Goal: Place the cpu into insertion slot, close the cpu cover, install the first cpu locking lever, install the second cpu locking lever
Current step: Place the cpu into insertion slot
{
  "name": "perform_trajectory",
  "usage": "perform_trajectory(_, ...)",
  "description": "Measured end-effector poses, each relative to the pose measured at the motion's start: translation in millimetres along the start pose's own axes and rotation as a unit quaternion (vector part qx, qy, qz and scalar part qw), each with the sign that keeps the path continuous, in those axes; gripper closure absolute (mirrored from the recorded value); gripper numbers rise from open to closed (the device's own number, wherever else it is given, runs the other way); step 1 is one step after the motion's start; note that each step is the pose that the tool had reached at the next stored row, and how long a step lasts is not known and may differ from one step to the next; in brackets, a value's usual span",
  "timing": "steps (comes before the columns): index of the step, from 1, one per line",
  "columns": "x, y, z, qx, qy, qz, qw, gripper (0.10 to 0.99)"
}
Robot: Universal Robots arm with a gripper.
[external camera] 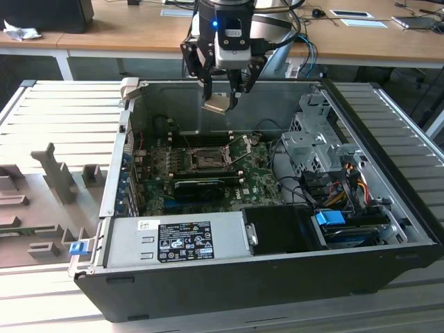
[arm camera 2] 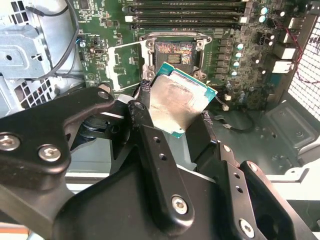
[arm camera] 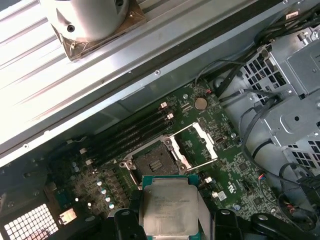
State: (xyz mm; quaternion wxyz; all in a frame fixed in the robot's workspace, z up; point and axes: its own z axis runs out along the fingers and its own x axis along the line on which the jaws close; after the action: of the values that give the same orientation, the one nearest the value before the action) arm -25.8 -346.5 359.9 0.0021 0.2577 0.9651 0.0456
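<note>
Your end effector (external camera: 222, 95) is clamped on the cpu (arm camera 2: 177, 102), holding it tilted above the insertion slot (arm camera: 155, 162); the cpu cover (arm camera: 197, 145) is open.

An open black computer case (external camera: 277, 291) lies on a ribbed grey table (external camera: 62, 118). Inside, a grey power supply (external camera: 173, 239) sits near the green board (external camera: 260, 187) and a metal drive cage (external camera: 312, 146). Beyond the case, a wooden desk (external camera: 118, 31) carries what may be crumpled paper (external camera: 17, 31).

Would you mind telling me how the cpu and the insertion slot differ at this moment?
The cpu is pale silvery on top; the insertion slot is dark inside. The cpu hangs in the gripper above the board; the insertion slot lies open on the board, empty. Both are square.
</note>
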Motion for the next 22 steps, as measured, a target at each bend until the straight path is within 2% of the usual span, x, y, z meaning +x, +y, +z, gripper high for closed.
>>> perform_trajectory(22,0.0,-0.1,1.2,-0.0006,-0.0028,0.032,0.9995,0.557)
